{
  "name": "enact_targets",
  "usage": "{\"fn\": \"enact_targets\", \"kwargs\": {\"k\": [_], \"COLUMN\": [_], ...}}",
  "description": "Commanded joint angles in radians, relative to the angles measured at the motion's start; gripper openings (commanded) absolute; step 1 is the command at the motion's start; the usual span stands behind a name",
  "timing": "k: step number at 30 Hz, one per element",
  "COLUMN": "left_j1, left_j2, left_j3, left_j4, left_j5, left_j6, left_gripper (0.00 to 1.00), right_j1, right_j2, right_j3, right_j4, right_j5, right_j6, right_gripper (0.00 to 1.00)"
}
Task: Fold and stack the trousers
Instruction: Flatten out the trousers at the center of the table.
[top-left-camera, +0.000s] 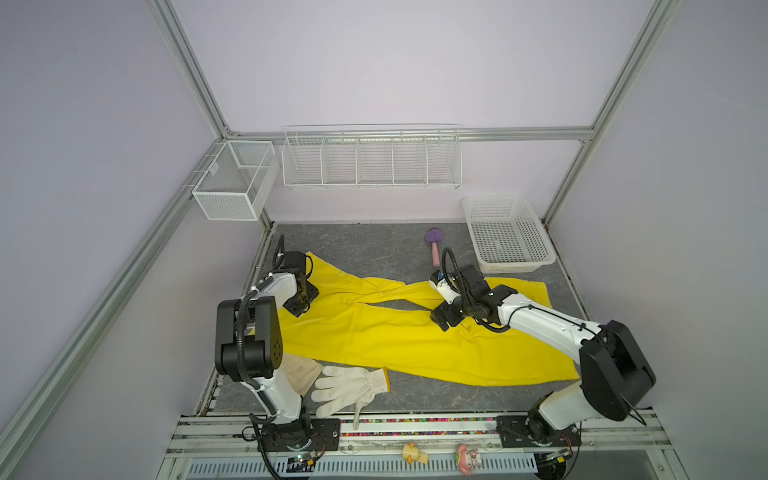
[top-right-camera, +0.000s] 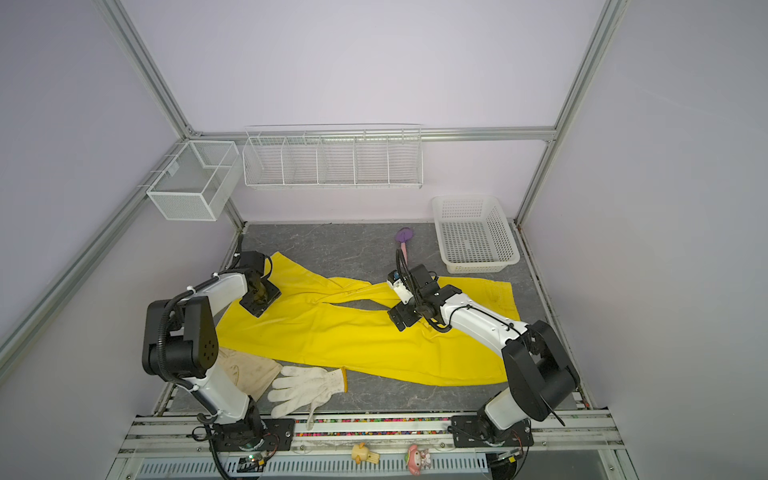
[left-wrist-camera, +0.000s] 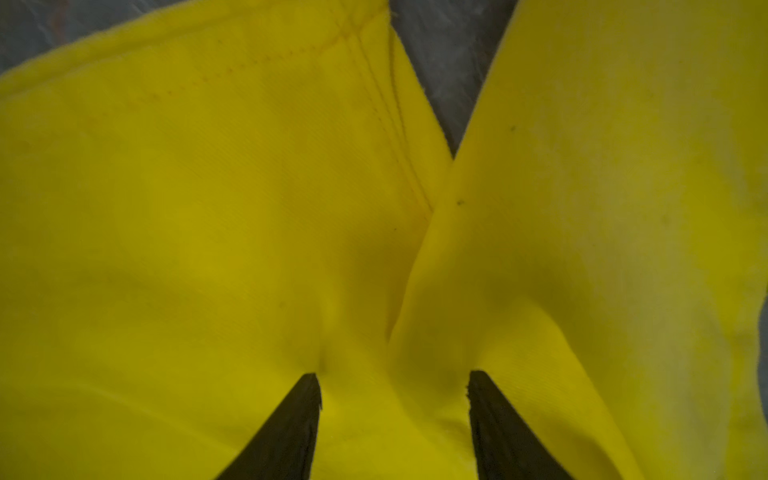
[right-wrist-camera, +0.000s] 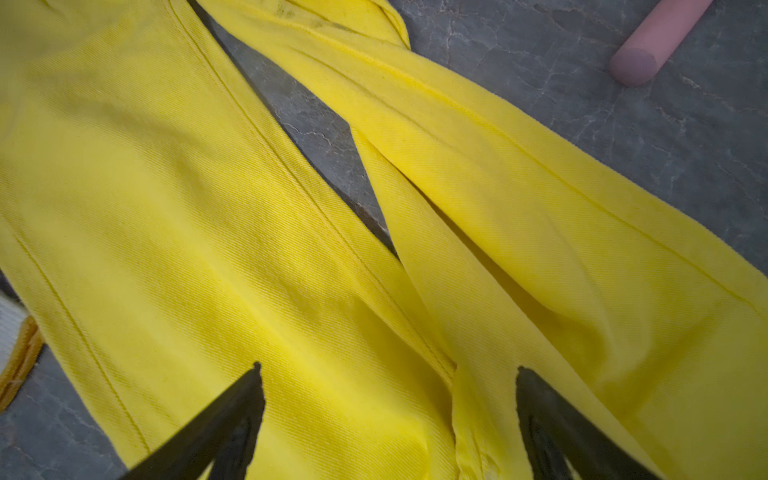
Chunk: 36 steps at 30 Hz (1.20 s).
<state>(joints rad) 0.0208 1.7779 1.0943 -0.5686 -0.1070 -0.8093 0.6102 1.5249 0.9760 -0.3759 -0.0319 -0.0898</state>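
The bright yellow trousers (top-left-camera: 395, 336) (top-right-camera: 353, 336) lie spread across the grey table, legs toward the left and waist toward the right. My left gripper (top-left-camera: 306, 293) (top-right-camera: 259, 295) presses down on the leg ends at the left. In the left wrist view its black fingers (left-wrist-camera: 291, 428) stand apart, with a ridge of yellow cloth (left-wrist-camera: 208, 208) bulging between them where two layers overlap. My right gripper (top-left-camera: 440, 320) (top-right-camera: 399, 320) hovers above the cloth where the two legs part. Its jaws are wide open (right-wrist-camera: 388, 368), tips above the fabric (right-wrist-camera: 166, 208) either side of the inner seam.
An off-white knitted glove (top-left-camera: 353, 386) and a cream glove (top-left-camera: 301, 370) lie at the front left, next to the lower leg. A purple brush with a pink handle (top-left-camera: 434, 249) (right-wrist-camera: 656, 37) lies behind the trousers. A white plastic basket (top-left-camera: 536, 232) stands back right. Wire racks (top-left-camera: 370, 158) hang on the wall.
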Motion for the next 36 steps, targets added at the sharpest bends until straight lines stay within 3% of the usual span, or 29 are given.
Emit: {"fn": "enact_targets", "kwargs": {"k": [1,5,13,21,28,36], "left_j1": [0.004,0.010,0.014,0.016,0.015,-0.015], "left_j2": [0.036,0.039,0.053,0.055,-0.017,-0.273], "left_j3": [0.022,0.038,0.104,0.107,0.151,0.081], "left_j4": [0.025,0.024,-0.021,-0.022,-0.132,-0.316], "left_j5": [0.015,0.006,-0.013,0.002,-0.047,-0.134], "left_j6": [-0.008,-0.005,0.042,0.058,0.100,0.049], "left_gripper": [0.50,0.35,0.22,0.00,0.00,0.00], "right_j1": [-0.005,-0.006,-0.005,-0.006,-0.006,-0.010], "right_j2": [-0.018,-0.020,-0.016,-0.018,-0.020,-0.020], "right_j3": [-0.010,-0.007,-0.007,-0.004,0.001,0.013], "right_j4": [0.003,0.002,0.005,0.000,0.000,0.005], "right_j5": [-0.023,-0.020,-0.024,-0.019,-0.010,-0.010], "right_j6": [-0.001,-0.003,-0.001,-0.002,-0.006,-0.017], "right_gripper": [0.95,0.95,0.95,0.95,0.95,0.95]}}
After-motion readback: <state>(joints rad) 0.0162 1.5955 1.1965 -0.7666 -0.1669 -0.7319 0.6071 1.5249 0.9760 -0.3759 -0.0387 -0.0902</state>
